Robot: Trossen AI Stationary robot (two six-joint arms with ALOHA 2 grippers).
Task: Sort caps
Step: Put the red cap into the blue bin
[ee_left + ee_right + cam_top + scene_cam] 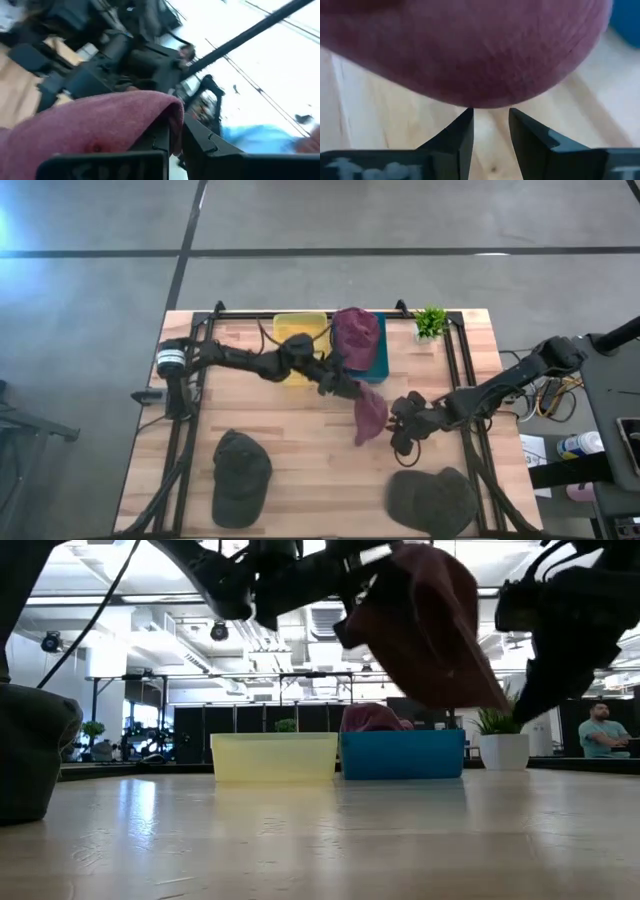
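Note:
A maroon cap (pixel 368 416) hangs from my left gripper (pixel 345 387) above the table's middle. It also shows raised in the low view (pixel 430 630). My right gripper (pixel 398 420) is open just to the right of this cap, its fingertips (pixel 466 117) right at the cap's rounded crown (pixel 470 50). A second maroon cap (pixel 355 335) lies in the teal bin (pixel 381 360) at the far edge. Two dark olive caps rest crown up on the table, one near left (pixel 240 475) and one near right (pixel 435 500). My left gripper pinches a cloth edge of the maroon cap (pixel 170 112) between its two shut fingers. It comes from the table's left and a little above. The cap hangs below and beyond the fingers, lifted clear of the table. My right gripper's open fingertips stand at the cap's crown; I cannot tell whether they touch it.
A yellow bin (pixel 298 330) stands left of the teal bin at the far edge. A small potted plant (pixel 431 322) stands at the far right corner. Bare wood (pixel 310 480) lies between the two olive caps. A person (pixel 603 730) sits in the room behind.

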